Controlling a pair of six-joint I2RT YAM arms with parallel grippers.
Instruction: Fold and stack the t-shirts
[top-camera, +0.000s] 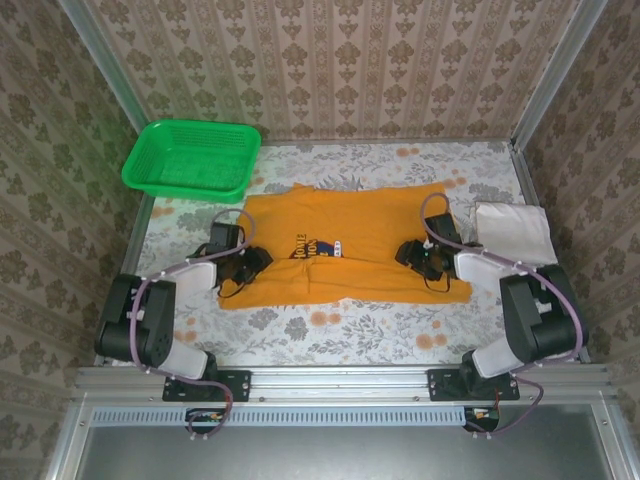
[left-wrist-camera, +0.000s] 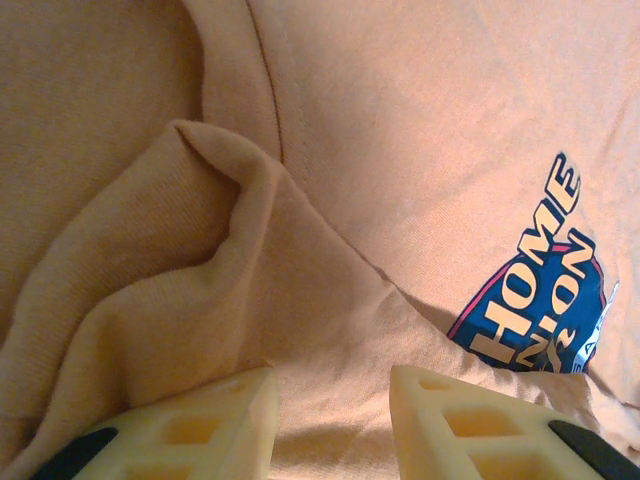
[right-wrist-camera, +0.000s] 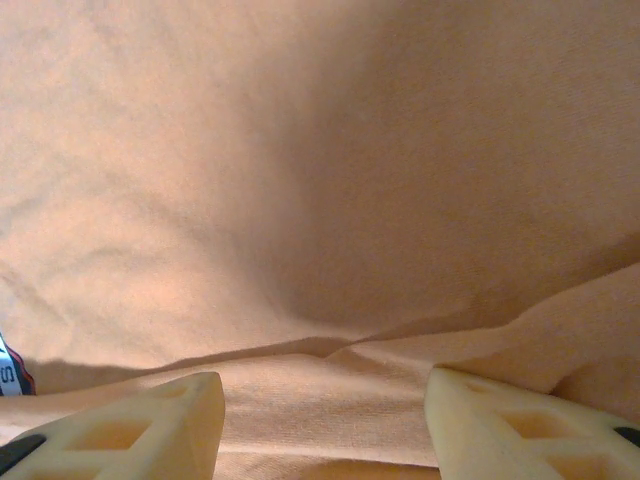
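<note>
The mustard-orange t-shirt (top-camera: 345, 245) lies spread across the middle of the table, its near strip folded up over its body and partly covering the blue and white chest print (left-wrist-camera: 545, 290). A folded white t-shirt (top-camera: 512, 232) rests at the right edge. My left gripper (top-camera: 258, 262) sits low over the shirt's left side. In the left wrist view the left gripper (left-wrist-camera: 330, 385) is open, with the folded layer rumpled between its fingers. My right gripper (top-camera: 408, 252) is over the shirt's right side. The right wrist view shows the right gripper (right-wrist-camera: 325, 390) open wide above the fold edge.
A green mesh basket (top-camera: 190, 158) stands at the back left corner. Metal frame posts and patterned walls close in the table on three sides. The floral tablecloth (top-camera: 330, 325) shows bare in front of the shirt.
</note>
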